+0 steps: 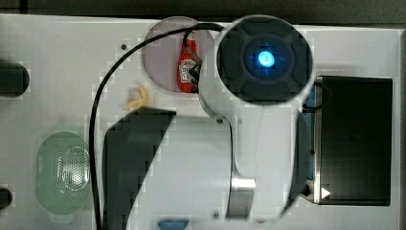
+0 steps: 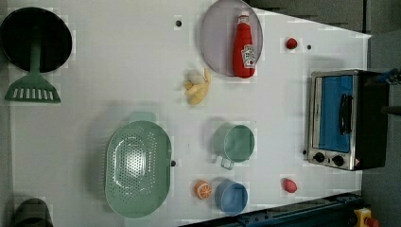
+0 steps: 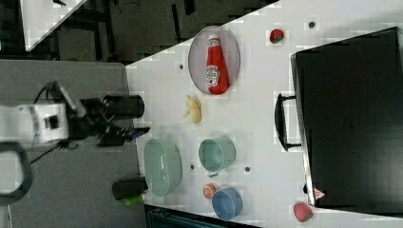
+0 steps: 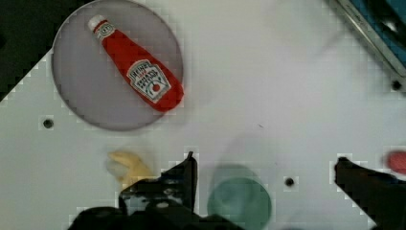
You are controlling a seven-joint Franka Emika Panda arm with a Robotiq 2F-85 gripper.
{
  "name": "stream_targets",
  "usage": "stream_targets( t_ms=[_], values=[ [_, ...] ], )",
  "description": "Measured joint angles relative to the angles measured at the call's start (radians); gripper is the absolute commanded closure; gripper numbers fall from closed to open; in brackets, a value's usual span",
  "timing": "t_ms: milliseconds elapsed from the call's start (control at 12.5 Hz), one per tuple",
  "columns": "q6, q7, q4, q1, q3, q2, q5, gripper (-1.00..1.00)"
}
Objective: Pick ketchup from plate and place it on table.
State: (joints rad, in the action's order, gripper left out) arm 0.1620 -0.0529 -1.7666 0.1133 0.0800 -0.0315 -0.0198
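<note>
One ketchup (image 2: 244, 46) lies flat on the single plate (image 2: 217, 42). The pincer (image 4: 263, 167) hangs spread above the tabletop (image 2: 118, 71), holding nothing.

Beyond the white tabletop's edge lay a grey floor (image 3: 85, 190), with darker flooring and black frame legs (image 3: 176, 19) past the far corner in the right view. A second pale surface (image 3: 47, 19) stood in the right view's upper-left corner. A dark band (image 1: 201, 6) ran along the top view's upper edge. In the left view, grey panels (image 2: 331, 12) sat past the table's upper-right corner. Light was even and soft.
</note>
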Motion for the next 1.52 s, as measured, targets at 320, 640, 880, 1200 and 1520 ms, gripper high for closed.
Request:
stream_targets(
  t_ms=[320,640,880,1200,1520],
  values=[
    [0.114,-0.079,0.002,-0.008,0.035,0.22,0.005,-1.0],
    [0.244,-0.232,-0.025,-0.02,0.064,0.417,0.004,-1.0],
    [0.385,-0.394,-0.021,-0.024,0.074,0.51,0.022,-1.0],
    [0.518,-0.539,0.061,-0.038,0.061,0.635,0.103,-1.0],
    [0.534,-0.568,0.15,-0.046,0.061,0.756,0.11,-1.0]
  ],
)
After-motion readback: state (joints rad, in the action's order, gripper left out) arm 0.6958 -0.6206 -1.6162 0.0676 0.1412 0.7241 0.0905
